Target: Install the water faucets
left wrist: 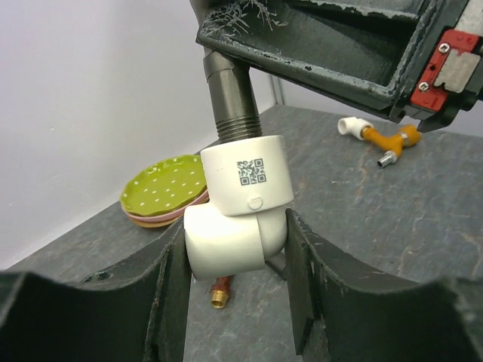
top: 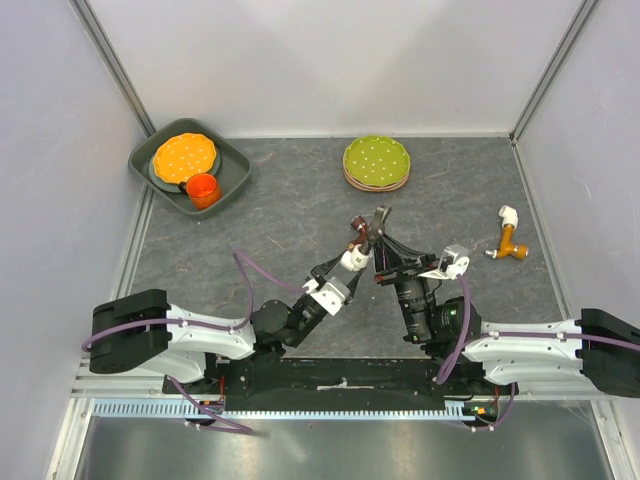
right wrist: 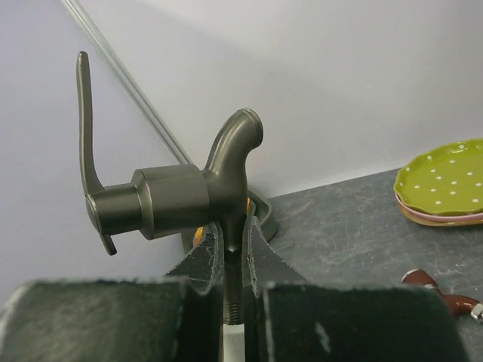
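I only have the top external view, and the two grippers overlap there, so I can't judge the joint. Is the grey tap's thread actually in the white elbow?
Observer: Yes. The left wrist view shows the dark grey tap's threaded stem entering the top opening of the white elbow fitting, with several threads showing above its rim.
Operator: What holds the elbow?
Observer: The left gripper clamps its lower barrel from both sides.
Operator: And the tap?
Observer: In the right wrist view, the right gripper is shut on the stem just below the tap's body. The lever handle points up.
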### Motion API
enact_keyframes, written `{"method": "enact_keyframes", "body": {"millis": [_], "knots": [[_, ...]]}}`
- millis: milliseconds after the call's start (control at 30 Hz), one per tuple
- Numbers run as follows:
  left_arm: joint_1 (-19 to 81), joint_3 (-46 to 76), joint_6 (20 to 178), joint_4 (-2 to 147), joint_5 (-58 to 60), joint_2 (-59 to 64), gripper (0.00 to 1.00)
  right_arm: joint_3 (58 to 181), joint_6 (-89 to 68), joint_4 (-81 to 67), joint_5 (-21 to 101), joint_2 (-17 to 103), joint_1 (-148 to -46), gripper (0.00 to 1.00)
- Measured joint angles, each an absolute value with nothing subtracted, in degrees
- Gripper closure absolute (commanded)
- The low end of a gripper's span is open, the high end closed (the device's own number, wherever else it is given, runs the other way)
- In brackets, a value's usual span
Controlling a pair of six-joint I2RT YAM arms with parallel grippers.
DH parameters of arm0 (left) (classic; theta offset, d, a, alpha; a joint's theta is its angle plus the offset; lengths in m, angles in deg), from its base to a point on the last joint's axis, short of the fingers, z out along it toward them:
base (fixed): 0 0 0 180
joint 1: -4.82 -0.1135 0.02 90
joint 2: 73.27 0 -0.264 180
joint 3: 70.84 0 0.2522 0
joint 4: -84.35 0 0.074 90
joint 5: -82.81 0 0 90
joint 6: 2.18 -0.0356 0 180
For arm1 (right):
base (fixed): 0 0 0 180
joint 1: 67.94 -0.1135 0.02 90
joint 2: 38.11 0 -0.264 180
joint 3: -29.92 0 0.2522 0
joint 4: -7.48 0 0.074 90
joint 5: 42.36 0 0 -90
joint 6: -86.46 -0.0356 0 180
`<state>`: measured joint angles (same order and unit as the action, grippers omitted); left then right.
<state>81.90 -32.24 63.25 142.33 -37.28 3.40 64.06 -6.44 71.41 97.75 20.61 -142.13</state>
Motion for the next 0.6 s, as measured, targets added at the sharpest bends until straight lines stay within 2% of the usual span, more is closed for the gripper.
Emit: {"method": "enact_keyframes", "body": {"millis": [433,600], "knots": [[83.5,-32.1,60.6,142.7,-41.3,4.4,0.98,64.7,-9.1,67.0,100.8,19.8,-143.0,1.0],[83.5,-32.1,60.6,142.7,-42.1,4.5,0.98,65.7,-10.4,63.9,101.5,19.4,-143.0,0.89]]}}
